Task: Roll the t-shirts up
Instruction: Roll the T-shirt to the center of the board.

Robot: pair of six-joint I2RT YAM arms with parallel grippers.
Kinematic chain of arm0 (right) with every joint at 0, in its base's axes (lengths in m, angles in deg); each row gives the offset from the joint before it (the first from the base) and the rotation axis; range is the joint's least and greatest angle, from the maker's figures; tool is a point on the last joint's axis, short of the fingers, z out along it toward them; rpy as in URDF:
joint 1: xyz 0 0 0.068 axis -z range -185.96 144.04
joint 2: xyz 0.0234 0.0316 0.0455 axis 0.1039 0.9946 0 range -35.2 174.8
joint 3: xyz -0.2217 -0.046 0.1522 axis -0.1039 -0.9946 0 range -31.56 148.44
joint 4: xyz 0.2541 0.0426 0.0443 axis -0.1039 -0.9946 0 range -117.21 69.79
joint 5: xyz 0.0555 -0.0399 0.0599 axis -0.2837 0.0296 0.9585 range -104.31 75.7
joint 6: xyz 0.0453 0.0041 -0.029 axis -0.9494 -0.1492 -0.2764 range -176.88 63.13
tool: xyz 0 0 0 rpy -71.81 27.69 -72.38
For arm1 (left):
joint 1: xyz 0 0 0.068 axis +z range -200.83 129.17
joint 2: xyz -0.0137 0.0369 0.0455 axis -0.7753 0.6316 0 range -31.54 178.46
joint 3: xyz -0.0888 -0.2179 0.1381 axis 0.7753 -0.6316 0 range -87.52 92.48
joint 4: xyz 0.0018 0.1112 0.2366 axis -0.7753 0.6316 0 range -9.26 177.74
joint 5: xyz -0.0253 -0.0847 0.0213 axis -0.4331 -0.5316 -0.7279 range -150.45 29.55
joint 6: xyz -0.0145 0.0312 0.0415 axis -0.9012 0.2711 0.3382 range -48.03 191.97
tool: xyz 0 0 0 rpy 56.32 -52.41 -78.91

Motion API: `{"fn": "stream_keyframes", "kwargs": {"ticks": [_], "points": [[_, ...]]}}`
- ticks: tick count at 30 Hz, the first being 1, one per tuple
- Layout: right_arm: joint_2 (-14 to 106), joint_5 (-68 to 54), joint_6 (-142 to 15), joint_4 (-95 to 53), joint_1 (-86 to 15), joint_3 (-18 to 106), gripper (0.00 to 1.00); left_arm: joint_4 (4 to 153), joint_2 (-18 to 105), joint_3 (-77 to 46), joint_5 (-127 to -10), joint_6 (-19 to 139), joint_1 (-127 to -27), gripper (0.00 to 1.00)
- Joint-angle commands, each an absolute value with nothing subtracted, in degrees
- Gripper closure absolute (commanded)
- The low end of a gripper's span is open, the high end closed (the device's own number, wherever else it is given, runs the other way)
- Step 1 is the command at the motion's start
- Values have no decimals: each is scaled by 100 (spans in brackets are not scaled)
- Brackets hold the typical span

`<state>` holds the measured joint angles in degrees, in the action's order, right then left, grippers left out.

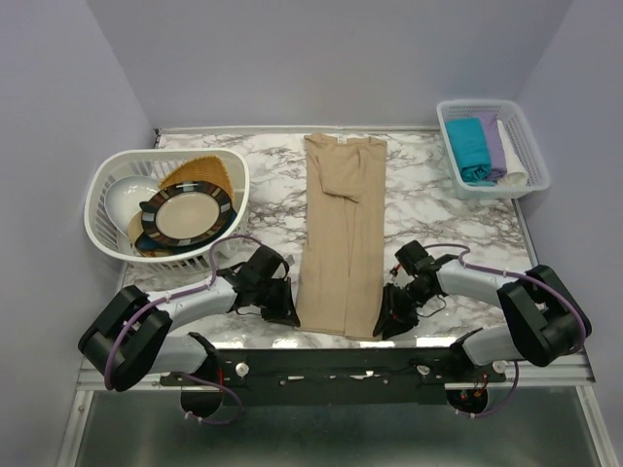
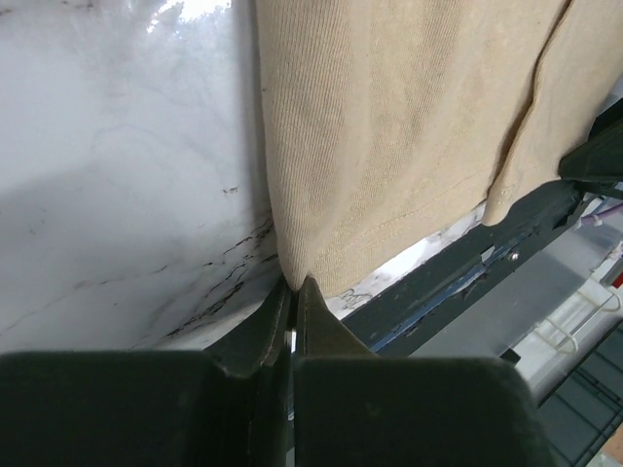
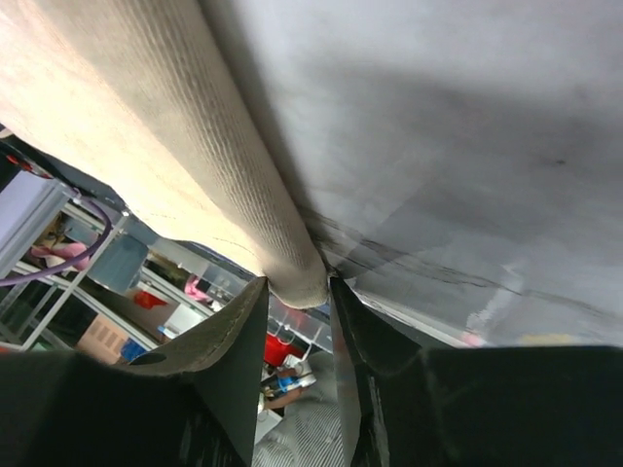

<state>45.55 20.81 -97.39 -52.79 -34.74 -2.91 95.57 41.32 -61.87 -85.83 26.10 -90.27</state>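
L+R grippers snug on beige tee

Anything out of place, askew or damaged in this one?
Nothing damaged or spilled. Only oddity: a plate leans tilted in the left basket. The beige shirt lies in a folded strip.

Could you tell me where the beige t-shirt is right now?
Top view: the beige t-shirt lies centrally, near corners pinched by the left gripper and right gripper.
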Motion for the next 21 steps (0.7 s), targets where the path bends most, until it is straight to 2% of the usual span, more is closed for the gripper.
{"fn": "stream_keyframes", "kwargs": {"ticks": [1, 4, 7, 17, 21], "points": [[4654, 1268, -9678, -5467, -3541, -581, 77, 9568, 4211, -6317, -8338, 2803, -9029, 96], [4575, 1216, -9608, -5388, -3541, -554, 88, 9541, 4185, -6317, -8391, 2820, -9029, 100], [4373, 1162, -9537, -5300, -3532, -510, 100, 9524, 4106, -6300, -8461, 2873, -9021, 100], [2923, 715, -8922, -5694, -3331, -141, 100, 9611, 3394, -6054, -8602, 3488, -8994, 100], [2834, 1083, -8860, -5625, -3260, -44, 100, 9401, 3279, -6054, -8769, 3497, -8854, 100]]}}
